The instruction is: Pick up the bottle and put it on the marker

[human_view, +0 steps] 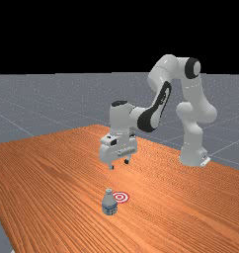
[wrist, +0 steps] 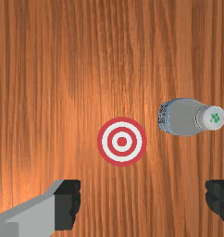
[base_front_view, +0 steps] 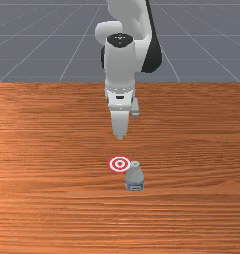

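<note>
In the far view my gripper (human_view: 119, 164) hangs above the table, its two fingers spread with nothing between them. It is high over the table in the front view too, behind the marker. The wrist view has the open gripper (wrist: 143, 201) with wide-set dark pads. A grey bottle with a blue-banded base (human_view: 109, 203) stands upright beside the red-and-white ringed marker (human_view: 121, 197). From the front, the bottle (base_front_view: 134, 178) is nearer the camera and slightly right of the marker (base_front_view: 120, 163). Bare wood separates bottle (wrist: 181, 117) and marker (wrist: 122, 141) in the wrist view.
The wooden table (base_front_view: 52, 149) spreads around the bottle and marker. Its far edge runs below the arm in the front view. The arm's base (human_view: 193, 153) stands at the far view's right.
</note>
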